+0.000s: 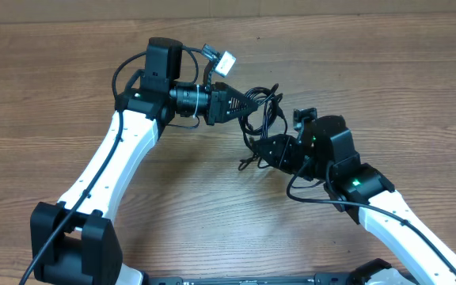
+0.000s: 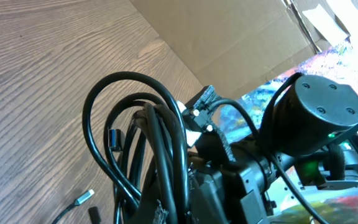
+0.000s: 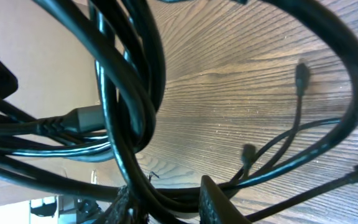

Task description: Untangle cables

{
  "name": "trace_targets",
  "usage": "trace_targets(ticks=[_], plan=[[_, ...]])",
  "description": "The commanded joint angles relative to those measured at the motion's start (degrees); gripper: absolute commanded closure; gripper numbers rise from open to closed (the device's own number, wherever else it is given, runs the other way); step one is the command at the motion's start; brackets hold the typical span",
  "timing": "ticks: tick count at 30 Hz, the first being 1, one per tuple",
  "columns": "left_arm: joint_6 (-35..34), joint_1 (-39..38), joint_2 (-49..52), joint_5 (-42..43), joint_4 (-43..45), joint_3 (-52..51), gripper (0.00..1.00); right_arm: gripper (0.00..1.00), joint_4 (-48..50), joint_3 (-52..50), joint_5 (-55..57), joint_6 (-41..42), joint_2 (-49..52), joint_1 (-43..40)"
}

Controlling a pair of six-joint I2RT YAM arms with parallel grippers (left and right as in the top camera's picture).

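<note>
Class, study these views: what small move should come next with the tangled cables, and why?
Probably close the right hand on the cables between its fingers: the left hand grips the same bundle, all looped together.

we count two arms, each with smooth white link shells and black joint blocks. on the left arm a thin black arm cable runs along the white shell to a boxy black base. the right arm wears a small green light and a round black joint cap dotted with tiny screws. the left gripper and right gripper are black and wedge-shaped.
</note>
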Motion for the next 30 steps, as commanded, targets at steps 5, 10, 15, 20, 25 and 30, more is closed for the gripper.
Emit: trace_targets(ticks=[5,10,15,20,25,30], plan=[[-1.4,-1.8,-0.8,1.7,0.3,0.8,0.96,0.80,2.5,-0.2,0.8,0.2,1.8,-0.2],[-1.2,-1.9,-0.8,0.9,0.3,0.8,0.96,0.95,2.3,-0.2,0.8,0.2,1.9,-0.2],[-1.2,-1.7,-0.8,-5.5,0.3,0.8,0.96,0.96,0.6,-0.2,-1.2,-0.3,1.9,-0.2],[3.4,-1.7,-0.8,-11.4,0.1,0.8,0.96,0.96,0.8,-0.2,-8.3,-2.3,1.7,-0.2],[8.3,-1.7,-0.8,-13.4,-0.4,0.8,0.96,0.96,-0.3,-0.2,-9.7,-3.7,0.7,-0.3],[9.4,-1.7,-0.8,-23.3,-3.2,0.8,0.96,0.96,-0.5,-0.2,-9.8,-3.7,-1.3,-0.3]])
